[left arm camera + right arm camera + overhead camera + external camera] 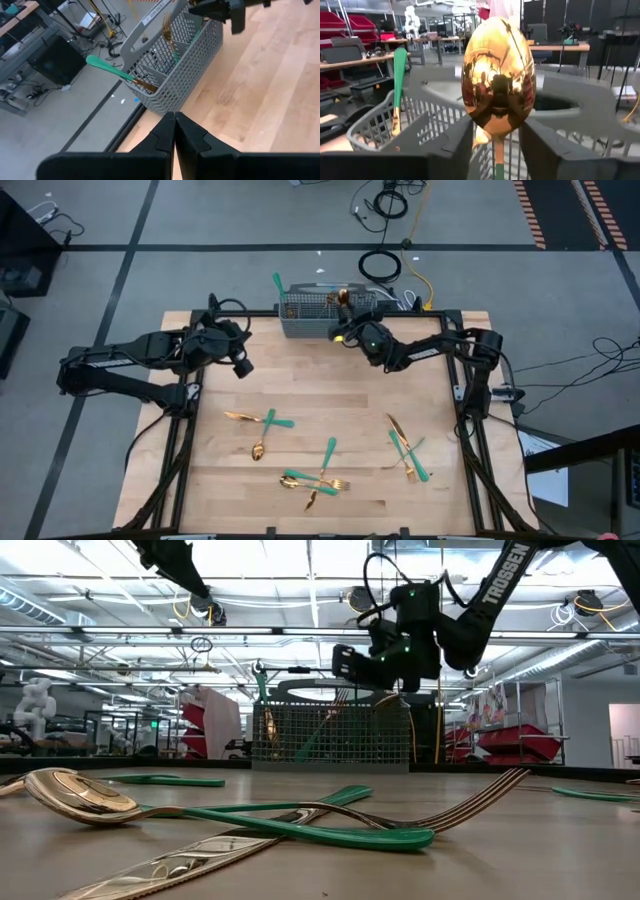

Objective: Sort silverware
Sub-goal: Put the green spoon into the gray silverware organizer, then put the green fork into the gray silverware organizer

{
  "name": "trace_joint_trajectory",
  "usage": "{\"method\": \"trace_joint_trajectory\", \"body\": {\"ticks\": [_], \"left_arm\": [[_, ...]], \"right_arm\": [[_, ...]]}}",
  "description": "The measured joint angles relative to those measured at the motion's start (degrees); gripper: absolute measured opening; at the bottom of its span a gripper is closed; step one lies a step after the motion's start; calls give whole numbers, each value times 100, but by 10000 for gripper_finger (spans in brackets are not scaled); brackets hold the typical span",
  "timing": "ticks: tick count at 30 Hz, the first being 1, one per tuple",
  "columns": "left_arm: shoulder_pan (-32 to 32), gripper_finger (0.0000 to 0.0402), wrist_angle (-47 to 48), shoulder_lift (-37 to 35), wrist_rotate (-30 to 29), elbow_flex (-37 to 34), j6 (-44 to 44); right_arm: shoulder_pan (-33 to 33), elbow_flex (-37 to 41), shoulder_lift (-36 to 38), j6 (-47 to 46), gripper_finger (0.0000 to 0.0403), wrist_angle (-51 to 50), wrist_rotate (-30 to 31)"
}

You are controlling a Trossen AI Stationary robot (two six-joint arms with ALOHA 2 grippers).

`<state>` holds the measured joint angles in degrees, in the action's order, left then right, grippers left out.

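A grey wire-mesh basket [320, 315] stands at the table's far edge, holding a fork [170, 35] and a teal-handled piece [107, 67] that leans out over its rim. My right gripper [346, 325] hovers at the basket's near right side, opening around a gold spoon [498, 80]. My left gripper [240, 365] hangs shut over the table, left of and nearer than the basket, holding nothing. More silverware lies in three loose groups on the near half of the table: [262, 425], [318, 475], [408, 448]. My right gripper parts its two fingers around the spoon at the thin neck [496, 145], just below the gold bowl. The bowl [343, 298] stands up above the fingertips. The teal handle [498, 170] hangs down into the basket. The spoon is lifted clear of the table.
In the low view a spoon [80, 795] and a fork [480, 795] lie crossed close to the near edge. Bare wood lies between the basket and the scattered pieces. Cables [380, 265] lie on the floor beyond the table's far edge.
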<state>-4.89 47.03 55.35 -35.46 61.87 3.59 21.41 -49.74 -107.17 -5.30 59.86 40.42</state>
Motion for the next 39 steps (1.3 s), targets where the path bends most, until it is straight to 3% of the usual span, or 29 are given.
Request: {"method": "trace_joint_trajectory", "body": {"ticks": [9, 20, 32, 36, 39], "left_arm": [[2, 15, 1, -2, 54, 0, -1], [0, 15, 0, -2, 74, 0, -119], [1, 15, 2, -2, 76, 0, -305], [0, 15, 2, -2, 76, 0, -334], [1, 15, 31, -2, 76, 0, -405]], "right_arm": [[-13, -8, 652, 564, 195, -263, 39], [100, -7, 648, -617, 207, -2523, -30], [43, -42, 713, -773, 290, -2508, -322], [-227, -122, 1248, -681, 290, -2595, -352], [-639, -138, 1942, -695, 286, -3338, -451]]}}
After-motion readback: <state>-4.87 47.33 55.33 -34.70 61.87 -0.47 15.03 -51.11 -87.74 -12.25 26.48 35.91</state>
